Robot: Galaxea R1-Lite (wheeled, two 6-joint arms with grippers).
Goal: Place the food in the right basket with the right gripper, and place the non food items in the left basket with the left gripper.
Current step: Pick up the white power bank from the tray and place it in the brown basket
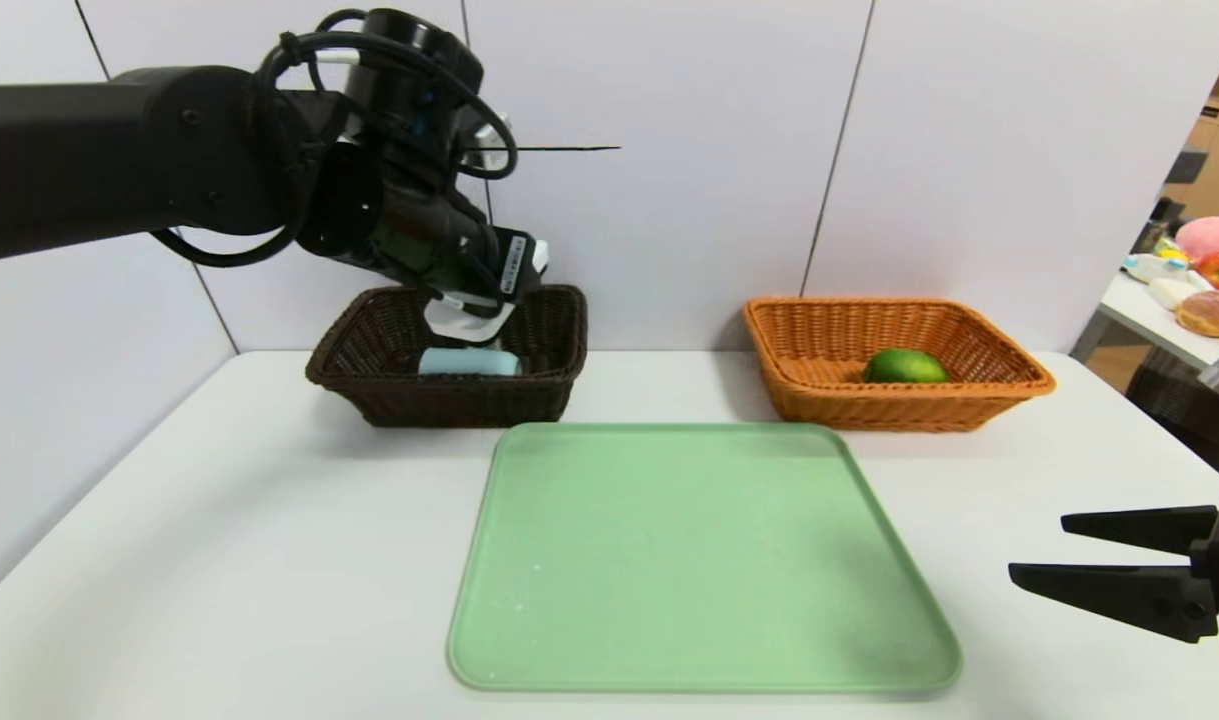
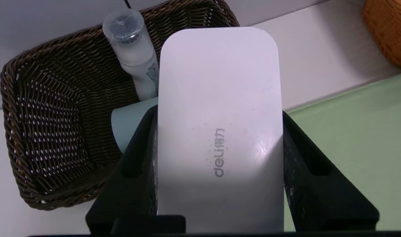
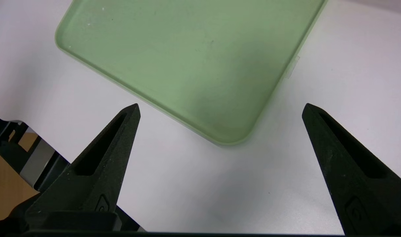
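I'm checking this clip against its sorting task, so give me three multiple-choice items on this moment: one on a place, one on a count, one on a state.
1. Where does the glossy green citrus fruit lie?
A. on the pale green plastic tray
B. in the orange-tan wicker basket
C. in the dark brown wicker basket

2. How many things lie inside the dark brown wicker basket?
A. none
B. two
C. four

3. What is the left gripper doing?
A. standing open with nothing in it
B. clamping a bottle
C. holding the flat white oblong case

Answers:
1 B: the fruit sits inside the orange-tan wicker basket.
2 B: only the clear plastic bottle and the grey-blue cup show there.
3 C: black fingers press both long edges of the flat white oblong case; the right gripper hangs open beside the pale green plastic tray.
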